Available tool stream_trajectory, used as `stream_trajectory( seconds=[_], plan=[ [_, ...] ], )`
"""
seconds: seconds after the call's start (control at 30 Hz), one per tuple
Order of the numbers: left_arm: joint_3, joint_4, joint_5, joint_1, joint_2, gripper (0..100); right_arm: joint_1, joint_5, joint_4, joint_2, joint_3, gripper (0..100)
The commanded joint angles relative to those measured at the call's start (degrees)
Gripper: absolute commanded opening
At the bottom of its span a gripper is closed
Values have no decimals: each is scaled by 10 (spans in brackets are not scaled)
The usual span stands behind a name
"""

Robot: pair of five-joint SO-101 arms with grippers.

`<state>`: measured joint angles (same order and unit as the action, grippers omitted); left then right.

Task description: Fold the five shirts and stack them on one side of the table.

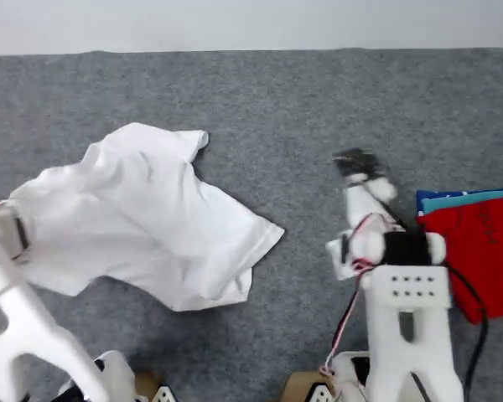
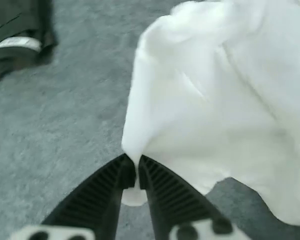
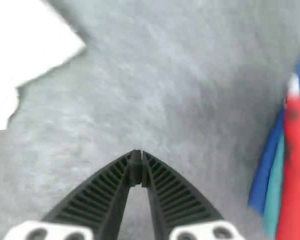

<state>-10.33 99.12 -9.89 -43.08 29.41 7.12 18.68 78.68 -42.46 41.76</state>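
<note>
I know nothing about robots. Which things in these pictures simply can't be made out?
- High view: the stack of folded shirts runs off the right edge, so its count is unclear. Red, teal and blue layers show.
- High view: the white shirt has its left end covered by the left arm.
- Left wrist view: a dark item is cut off at the corner and cannot be identified.

Plain wht shirt [image 1: 142, 218]; stack [image 1: 478, 243] red, teal, blue; tbl [image 1: 302, 109] mottled grey.
</note>
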Motion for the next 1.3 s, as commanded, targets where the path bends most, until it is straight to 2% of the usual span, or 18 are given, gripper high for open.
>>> stream_trajectory(
  seconds=[0.0,0.13,0.23,0.4,0.57,0.63,0.93,1.27],
  plan=[
    [1,13,-16,-38,18,2,119,33,-1,-9,-36,11],
    [1,13,-16,-55,18,2,191,35,-48,57,-36,9],
    [1,13,-15,-55,18,2,192,36,-106,145,-41,9],
    [0,13,-14,-54,18,2,194,33,-123,284,-134,21],
    [0,13,-12,-53,18,2,192,13,-92,393,-277,199],
    [-4,13,-12,-52,18,2,192,-6,-92,432,-318,238],
    [-64,8,-14,-52,18,2,217,-14,-40,567,-425,234],
    [-80,-20,-12,-51,14,2,247,-12,-34,624,-433,235]
  ],
)
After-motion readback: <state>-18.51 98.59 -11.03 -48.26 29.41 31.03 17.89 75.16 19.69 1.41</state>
